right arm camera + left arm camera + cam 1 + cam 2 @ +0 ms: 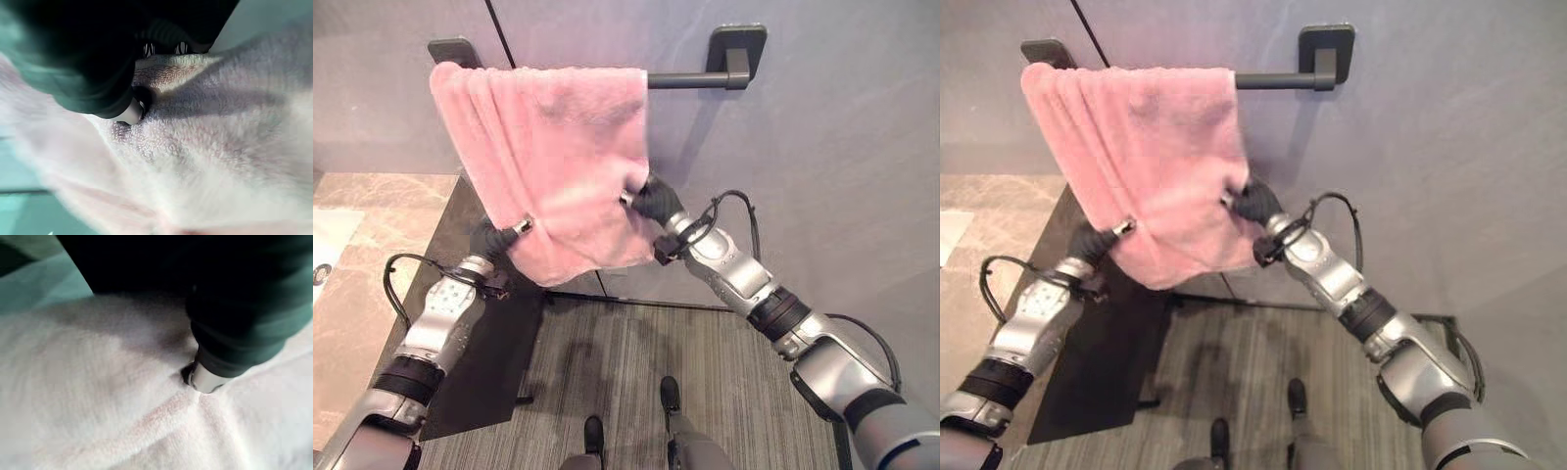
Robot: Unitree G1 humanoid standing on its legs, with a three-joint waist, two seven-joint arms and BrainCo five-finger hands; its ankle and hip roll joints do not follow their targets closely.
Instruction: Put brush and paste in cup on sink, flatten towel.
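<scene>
A black towel bar (690,79) is fixed on the grey wall (822,147) by two black brackets. A pink towel (558,166) hangs over the bar, bunched toward the bar's left end, its right end bare.

even, soft light in the head views; the pink towel (553,166) casts a faint shadow on the grey wall (822,176). wrist views are blurred, dark-cornered.
</scene>
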